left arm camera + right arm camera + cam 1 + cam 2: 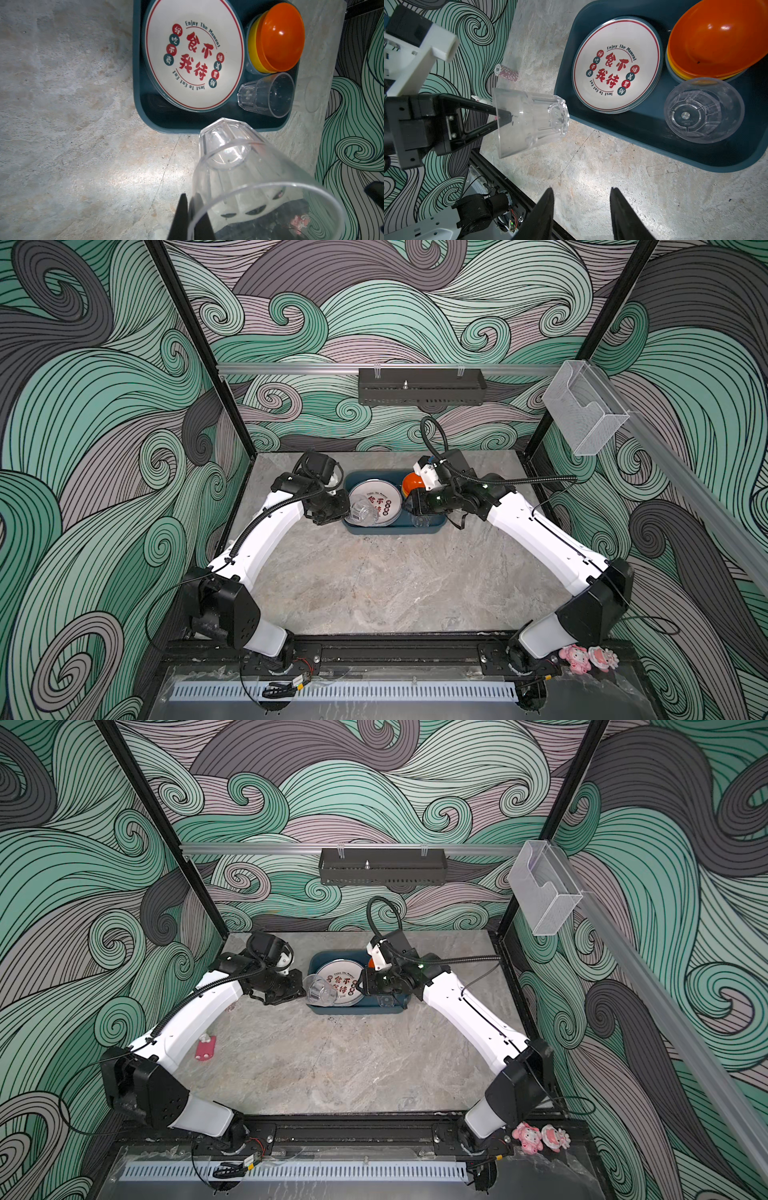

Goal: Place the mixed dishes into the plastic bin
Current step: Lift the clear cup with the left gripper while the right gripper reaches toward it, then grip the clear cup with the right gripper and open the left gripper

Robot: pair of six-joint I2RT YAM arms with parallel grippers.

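At the far middle of the tabletop (374,585) sits your plastic bin (395,529), already well stocked. Its left half carries a stack of printed plates (193,54). Its far right corner has the nested bowls (716,37), orange on top with yellow below. Its near right corner has one clear tumbler (704,110) standing upright. Your left pincer (505,118) is clamped on the rim of a second tumbler (529,120), one finger inside and one outside. It holds that tumbler on its side in the air at the bin's left edge, base pointing toward the plates. Your right pincer (581,189) hangs above the bin's right half with its fingers moderately apart and nothing between them.
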